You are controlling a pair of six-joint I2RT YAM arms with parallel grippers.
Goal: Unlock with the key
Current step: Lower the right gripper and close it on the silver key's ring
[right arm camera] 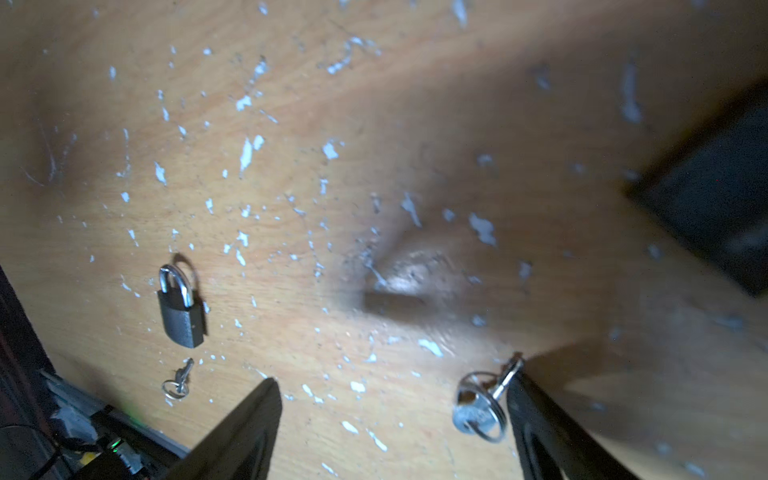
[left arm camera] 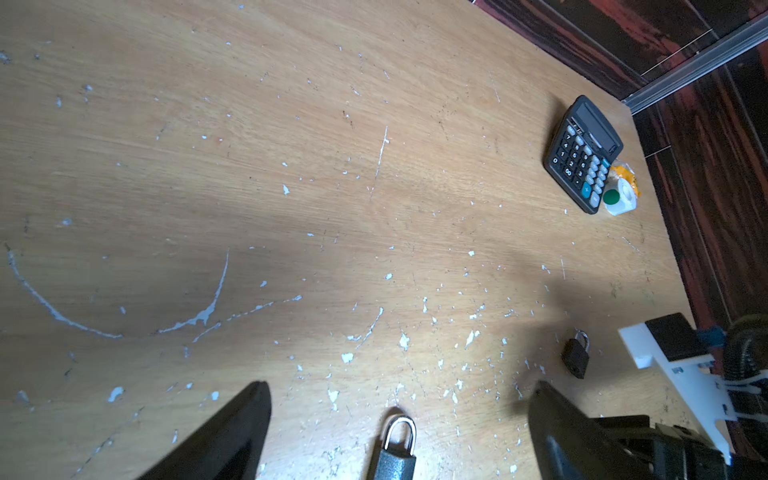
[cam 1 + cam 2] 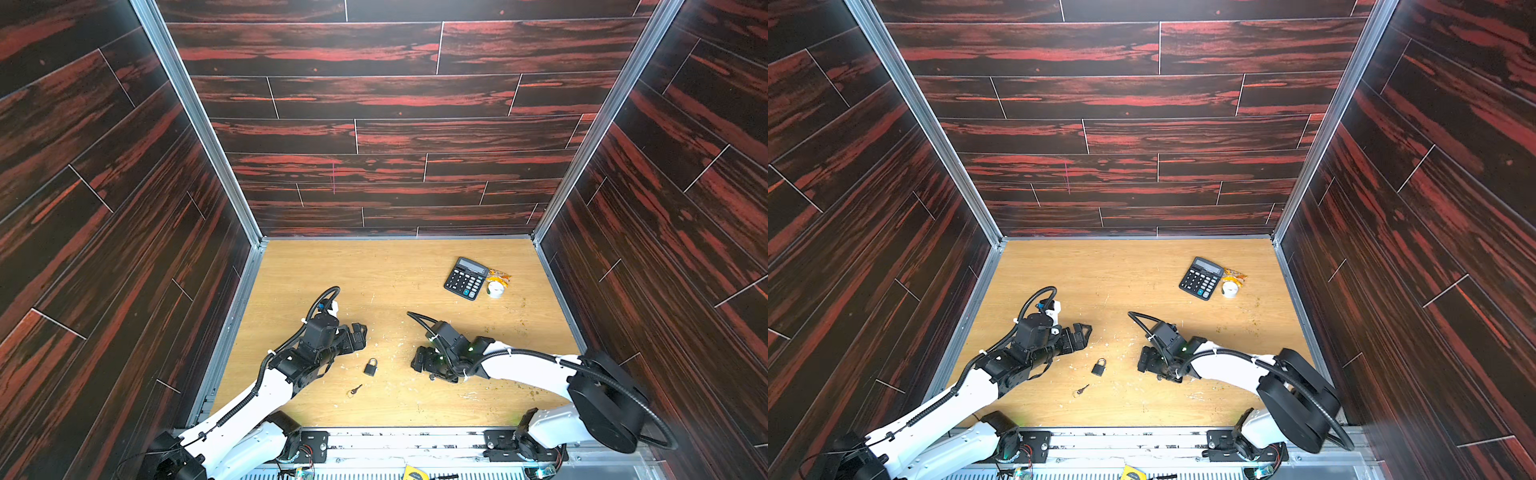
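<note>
Pickup step: right gripper [image 1: 394, 377] spread wide, ringed key [image 1: 478, 409] seemingly against one finger, ungripped. Padlock [image 3: 370, 368] at that gripper's nine o'clock, beneath the likewise-spread left gripper [image 2: 399, 384]. Next: pinch the key's bow.

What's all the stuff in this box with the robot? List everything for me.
padlock: two, dark grey; one mid-table, one under the right arm.
key: two, silver; one near the mid-table padlock, one beside a finger of the right hand.
calculator: one, black, far right.
roll: one, white, beside calculator.
packet: one, orange, just beyond roll.
table: one, light wood, white-flecked.
walls: three, dark red wood-pattern, around table.
hands: two, black, both open.
</note>
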